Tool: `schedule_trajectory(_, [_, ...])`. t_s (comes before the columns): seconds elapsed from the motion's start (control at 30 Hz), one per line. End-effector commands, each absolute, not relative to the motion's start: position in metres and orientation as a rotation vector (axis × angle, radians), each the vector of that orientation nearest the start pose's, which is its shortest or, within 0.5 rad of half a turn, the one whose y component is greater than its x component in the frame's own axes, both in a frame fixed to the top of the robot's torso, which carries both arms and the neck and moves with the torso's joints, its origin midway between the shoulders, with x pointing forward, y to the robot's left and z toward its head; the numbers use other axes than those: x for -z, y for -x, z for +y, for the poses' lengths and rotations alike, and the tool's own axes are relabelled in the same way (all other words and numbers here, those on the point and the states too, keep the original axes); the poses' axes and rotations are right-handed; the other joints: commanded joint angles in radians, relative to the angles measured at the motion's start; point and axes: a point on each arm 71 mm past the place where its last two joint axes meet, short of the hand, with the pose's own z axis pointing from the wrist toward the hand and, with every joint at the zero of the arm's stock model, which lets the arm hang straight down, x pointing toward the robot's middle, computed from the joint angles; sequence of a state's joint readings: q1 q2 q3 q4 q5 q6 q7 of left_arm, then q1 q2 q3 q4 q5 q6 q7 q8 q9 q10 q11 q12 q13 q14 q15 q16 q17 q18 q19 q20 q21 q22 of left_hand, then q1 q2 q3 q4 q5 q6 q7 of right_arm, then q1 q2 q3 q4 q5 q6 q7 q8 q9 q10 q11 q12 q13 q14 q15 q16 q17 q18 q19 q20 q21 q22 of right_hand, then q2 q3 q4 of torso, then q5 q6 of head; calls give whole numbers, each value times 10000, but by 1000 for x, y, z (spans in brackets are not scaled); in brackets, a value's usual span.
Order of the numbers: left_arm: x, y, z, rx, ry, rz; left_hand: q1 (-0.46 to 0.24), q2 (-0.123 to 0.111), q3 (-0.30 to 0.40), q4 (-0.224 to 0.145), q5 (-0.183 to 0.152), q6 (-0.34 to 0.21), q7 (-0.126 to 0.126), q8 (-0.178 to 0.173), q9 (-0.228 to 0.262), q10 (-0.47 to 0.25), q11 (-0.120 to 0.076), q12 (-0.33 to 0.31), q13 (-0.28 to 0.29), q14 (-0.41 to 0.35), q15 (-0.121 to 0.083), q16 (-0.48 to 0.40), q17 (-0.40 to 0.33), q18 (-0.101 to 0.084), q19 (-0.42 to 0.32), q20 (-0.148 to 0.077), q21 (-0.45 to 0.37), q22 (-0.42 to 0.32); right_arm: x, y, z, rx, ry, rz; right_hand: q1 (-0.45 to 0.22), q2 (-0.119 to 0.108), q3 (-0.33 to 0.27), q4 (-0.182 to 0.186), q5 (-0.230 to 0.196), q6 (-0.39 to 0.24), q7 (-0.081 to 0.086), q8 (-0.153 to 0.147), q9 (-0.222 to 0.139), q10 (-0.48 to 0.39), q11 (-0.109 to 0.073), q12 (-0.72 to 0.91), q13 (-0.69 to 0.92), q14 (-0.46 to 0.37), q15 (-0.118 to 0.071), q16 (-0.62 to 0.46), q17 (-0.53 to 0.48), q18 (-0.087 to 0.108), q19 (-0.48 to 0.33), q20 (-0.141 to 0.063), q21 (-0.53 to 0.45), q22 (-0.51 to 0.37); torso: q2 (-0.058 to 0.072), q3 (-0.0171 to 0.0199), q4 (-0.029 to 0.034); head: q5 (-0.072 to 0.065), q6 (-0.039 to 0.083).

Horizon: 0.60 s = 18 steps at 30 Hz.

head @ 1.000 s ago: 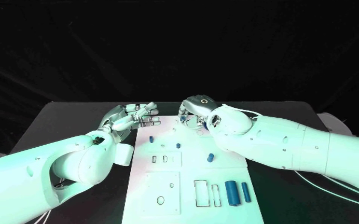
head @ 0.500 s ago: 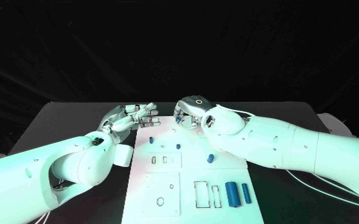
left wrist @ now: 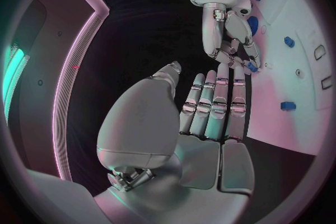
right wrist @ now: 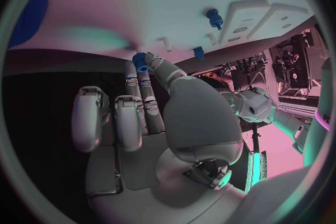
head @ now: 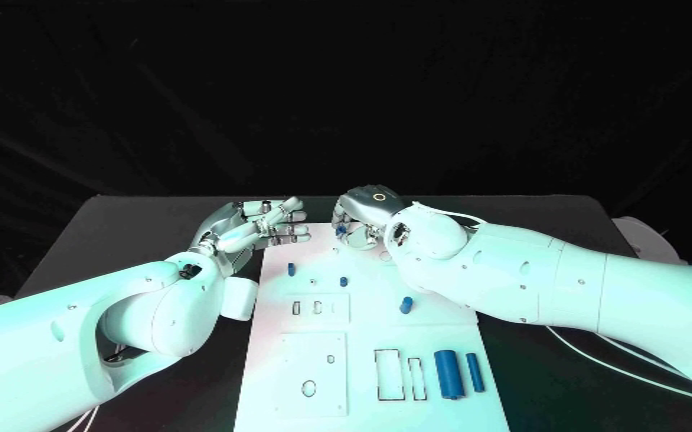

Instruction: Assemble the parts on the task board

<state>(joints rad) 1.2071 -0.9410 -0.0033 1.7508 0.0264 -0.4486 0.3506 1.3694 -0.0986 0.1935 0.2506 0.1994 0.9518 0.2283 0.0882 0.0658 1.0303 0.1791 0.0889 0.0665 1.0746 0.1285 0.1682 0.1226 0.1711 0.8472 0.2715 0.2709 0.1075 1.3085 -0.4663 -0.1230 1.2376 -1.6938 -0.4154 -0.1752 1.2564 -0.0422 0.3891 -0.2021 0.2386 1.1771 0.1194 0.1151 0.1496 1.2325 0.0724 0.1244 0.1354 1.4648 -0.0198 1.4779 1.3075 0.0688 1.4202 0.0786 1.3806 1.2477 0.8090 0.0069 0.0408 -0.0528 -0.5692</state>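
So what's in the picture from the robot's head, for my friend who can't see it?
Two white robot arms reach over a black table to the far end of a long white task board. The right hand pinches a small blue part there, and the left hand rests open at the board's far left corner. More blue parts sit along the board.

Robotics lab: black table [head: 130,222], black backdrop, white task board [head: 361,352] with cut-out slots.

Both hands crowd task board [head: 361,352] far end; near half w/ blue parts [head: 447,372] open.
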Motion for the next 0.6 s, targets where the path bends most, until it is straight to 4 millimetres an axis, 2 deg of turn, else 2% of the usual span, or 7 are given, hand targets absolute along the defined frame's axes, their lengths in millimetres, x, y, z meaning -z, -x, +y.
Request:
schedule_trajectory(0.03, [147,-453,196,15727,11575,14092,49,99,-13,-30,8,-4,44,-47,-3,-71,0,-49,-9,53,35,-47,9,129,61,29,-22,-16,162,-532,-82,-5318,4488,14514,177,205,-13,65,30,-78,16,-6,29,123,-184,25,333,676,-15,51,602,-37,-62,45,-22,-23,5,1,14,2,17])
schedule_trajectory(0.23, [147,-453,195,15730,11575,14097,49,99,-13,-30,8,-4,44,-47,-3,-71,0,-49,-9,53,35,-47,9,129,61,29,-22,-16,164,-534,-80,-5223,4528,14637,54,95,-53,158,27,-197,24,-71,71,24,-164,-11,372,666,8,44,575,-18,-134,67,-69,-90,17,-6,16,3,87])
schedule_trajectory(0.33, [147,-453,196,15724,11577,14097,52,100,-15,-31,7,-8,48,-52,-3,-75,4,-54,-9,51,37,-52,10,129,59,30,-24,-18,164,-534,-80,-5164,4532,14677,-67,-13,-94,239,69,-430,72,-209,54,-112,-116,-63,382,659,45,40,559,0,-198,92,-123,-168,21,-6,16,8,90])
schedule_trajectory(0.43, [147,-453,196,15710,11582,14092,58,102,-18,-35,6,-14,58,-61,-4,-84,10,-64,-10,47,40,-62,10,129,56,31,-28,-22,165,-535,-80,-5115,4560,14700,-329,-288,-192,378,178,-1072,214,-529,-67,-643,44,-284,304,670,196,87,660,28,-318,186,-239,-330,22,-3,17,-7,90])
schedule_trajectory(0.53, [147,-453,196,15700,11586,14090,62,102,-21,-37,6,-18,62,-67,-4,-89,14,-70,-10,41,44,-70,10,128,53,33,-31,-25,165,-535,-80,-5120,4573,14662,-504,-562,-339,494,124,-1802,199,-550,-227,-1163,167,-422,228,630,301,38,547,88,-484,296,-416,-576,25,-6,15,-10,85])
schedule_trajectory(0.6, [147,-453,196,15691,11590,14090,62,102,-22,-37,6,-19,63,-68,-4,-90,14,-71,-10,40,44,-72,10,128,52,33,-31,-26,164,-534,-80,-5139,4575,14614,-531,-650,-454,547,-31,-1971,164,-536,-261,-1348,209,-416,216,601,325,-8,444,122,-574,345,-520,-718,30,-2,14,-6,86])
